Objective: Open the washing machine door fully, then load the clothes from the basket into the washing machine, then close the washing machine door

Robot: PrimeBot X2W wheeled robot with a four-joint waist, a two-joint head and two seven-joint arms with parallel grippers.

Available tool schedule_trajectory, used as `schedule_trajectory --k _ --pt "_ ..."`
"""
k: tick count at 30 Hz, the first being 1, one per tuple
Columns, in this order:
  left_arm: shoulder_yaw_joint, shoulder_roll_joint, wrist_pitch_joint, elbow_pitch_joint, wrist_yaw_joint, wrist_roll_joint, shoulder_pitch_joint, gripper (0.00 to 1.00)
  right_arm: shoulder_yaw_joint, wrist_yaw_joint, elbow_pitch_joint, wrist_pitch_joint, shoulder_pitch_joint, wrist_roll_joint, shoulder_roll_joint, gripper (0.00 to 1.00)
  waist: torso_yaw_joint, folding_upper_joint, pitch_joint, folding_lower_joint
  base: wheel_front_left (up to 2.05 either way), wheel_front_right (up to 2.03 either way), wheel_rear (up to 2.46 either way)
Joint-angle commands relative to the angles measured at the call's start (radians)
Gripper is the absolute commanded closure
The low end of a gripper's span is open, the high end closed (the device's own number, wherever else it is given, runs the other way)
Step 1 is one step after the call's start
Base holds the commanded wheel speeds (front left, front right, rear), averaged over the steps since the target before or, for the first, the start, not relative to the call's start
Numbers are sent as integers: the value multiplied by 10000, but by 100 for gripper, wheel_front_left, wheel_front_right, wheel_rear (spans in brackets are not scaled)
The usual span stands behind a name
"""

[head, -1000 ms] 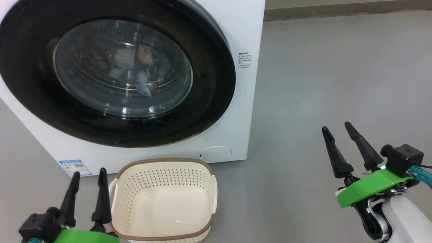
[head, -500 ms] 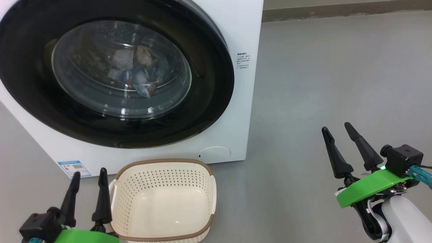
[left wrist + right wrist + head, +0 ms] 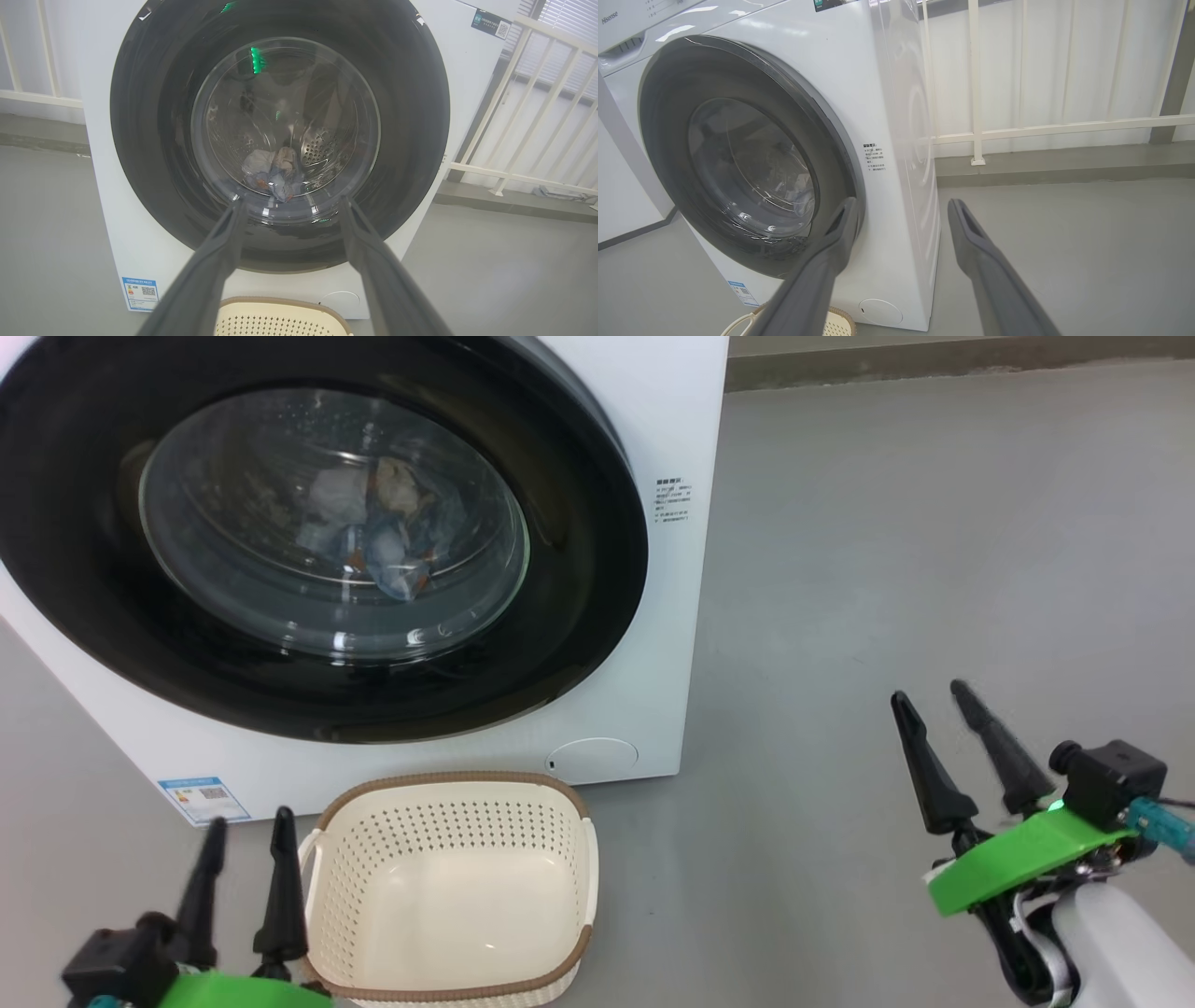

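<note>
The white washing machine (image 3: 677, 420) stands with its round black door (image 3: 569, 616) closed against its front. Through the glass window the blue and cream clothes (image 3: 383, 527) lie inside the drum, and the same clothes (image 3: 273, 172) show in the left wrist view. In front of the machine the cream basket (image 3: 453, 780) sits on the floor with nothing in it. My left gripper (image 3: 249, 817) hangs open just left of the basket. My right gripper (image 3: 929, 691) is open over bare floor, well right of the machine. Neither holds anything.
Grey floor (image 3: 934, 523) stretches to the right of the machine. A white railing (image 3: 1041, 128) and a low kerb run behind it. A blue label (image 3: 203, 796) sits low on the machine's front, near my left fingers.
Both grippers' fingers have drawn slightly closer together and look blurred. The door, the basket and the clothes stay as they were.
</note>
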Motion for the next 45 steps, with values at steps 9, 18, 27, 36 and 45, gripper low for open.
schedule_trajectory --k 9,18,27,36,45 --pt "86 -142 218 234 -38 -630 26 100 -133 -4 104 197 265 598 210 100 21 0 -28 16 0 0 0" --pt "222 -218 466 240 -87 -1457 -3 100 -401 -10 40 452 355 1365 358 100 48 0 -23 0 0 0 0" --pt "348 -286 692 248 -131 -2195 -30 100 -642 -15 -24 681 441 2048 492 100 73 0 -34 0 0 0 0" --pt "492 -363 947 255 -180 -3021 -60 100 -912 -20 -98 939 539 2811 644 100 101 0 -46 0 0 0 0" --pt "638 -440 1205 263 -230 -3849 -90 100 -1186 -26 -173 1199 638 3577 798 100 128 0 -59 0 0 0 0"
